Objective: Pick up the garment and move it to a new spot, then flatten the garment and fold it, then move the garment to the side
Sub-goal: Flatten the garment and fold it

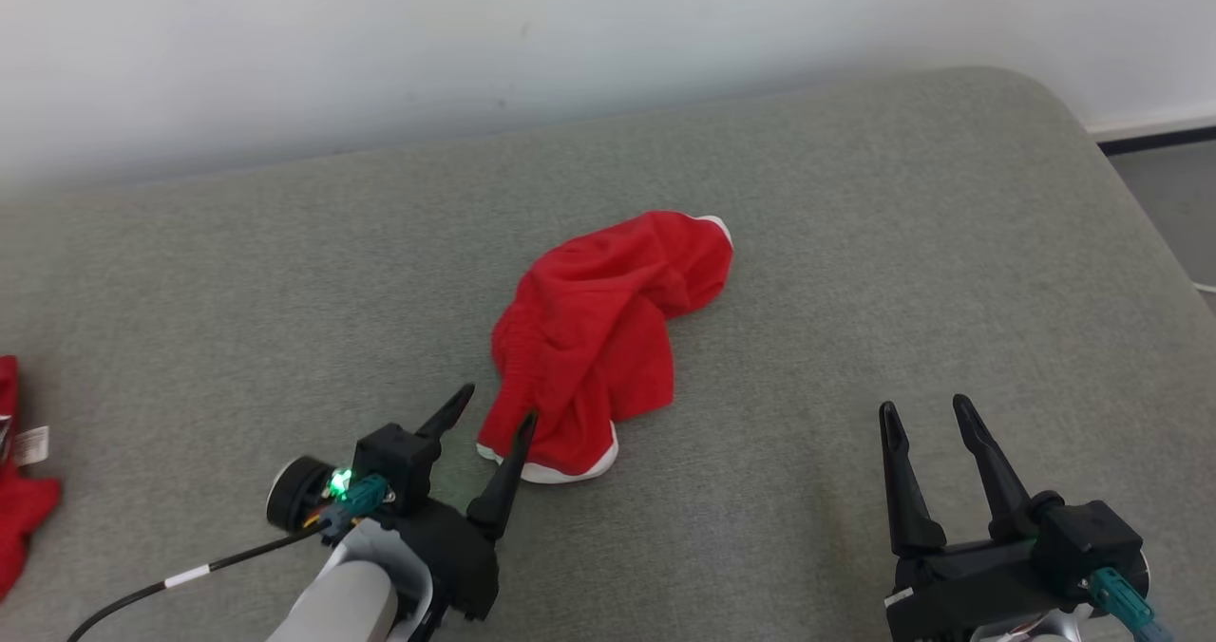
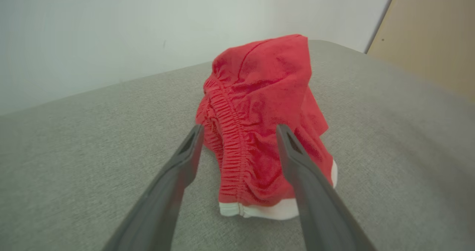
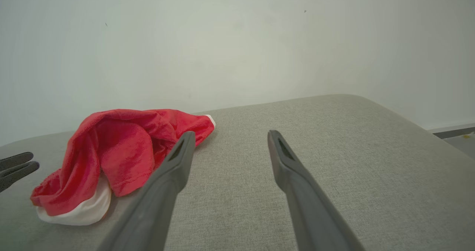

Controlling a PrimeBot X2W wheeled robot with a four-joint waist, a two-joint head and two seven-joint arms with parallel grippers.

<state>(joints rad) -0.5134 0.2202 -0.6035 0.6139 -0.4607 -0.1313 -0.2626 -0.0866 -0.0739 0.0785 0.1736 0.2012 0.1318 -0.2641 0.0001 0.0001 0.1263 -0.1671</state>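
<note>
Overhead, the crumpled red garment point(image 1: 598, 338) with white trim lies in the middle of the grey padded seat point(image 1: 855, 243), possibly a sofa or a bed. The left hand point(image 1: 498, 405) is open at the garment's near edge; the right hand point(image 1: 924, 405) is open and well apart from it. Another red cloth point(image 1: 19, 490) sits at the far left. Along the left wrist, spread fingers frame the gathered waistband point(image 2: 233, 147). From the right wrist, the garment lies left of the open fingers.
</note>
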